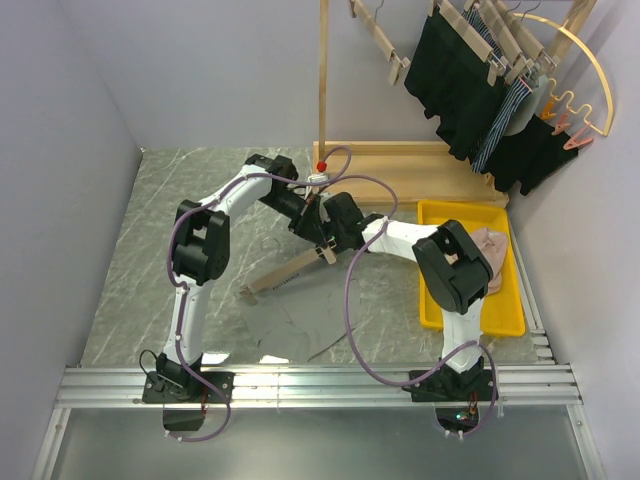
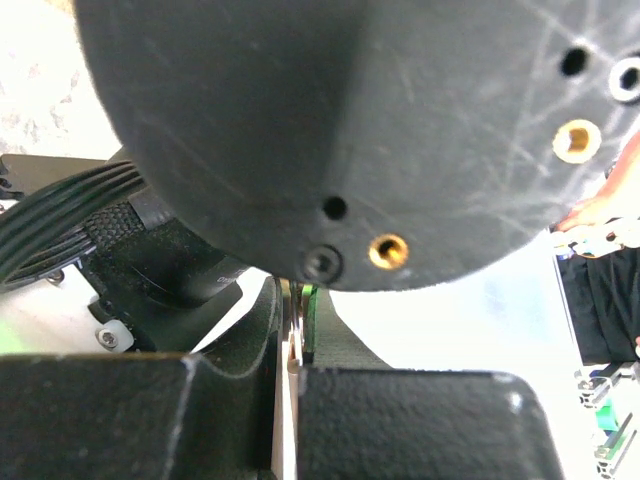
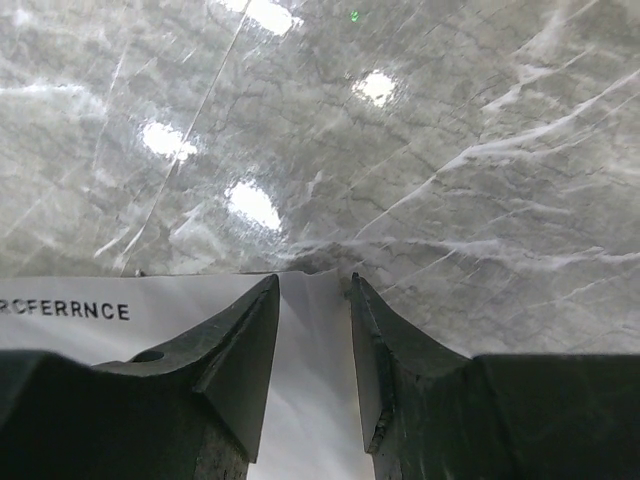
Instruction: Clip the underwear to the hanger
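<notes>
The pale wooden hanger (image 1: 285, 270) lies slanted on the marble table, its far right end up between both grippers. The light grey underwear (image 1: 290, 328) lies flat on the table just in front of it, its corner between my right gripper's fingers. My left gripper (image 1: 308, 222) is shut on a thin pale strip of the hanger (image 2: 283, 360); the right arm's black body fills most of that view. My right gripper (image 1: 330, 240) straddles the underwear's corner (image 3: 315, 340), its fingers (image 3: 250, 340) not yet shut on it. Printed letters show on the underwear's waistband.
A yellow tray (image 1: 505, 322) holding a beige-pink garment (image 1: 488, 250) stands at the right. A wooden rack base (image 1: 420, 165) and its post (image 1: 323, 80) are behind, with black garments (image 1: 455, 75) and a yellow hoop hanger (image 1: 590, 70) hanging at the back right.
</notes>
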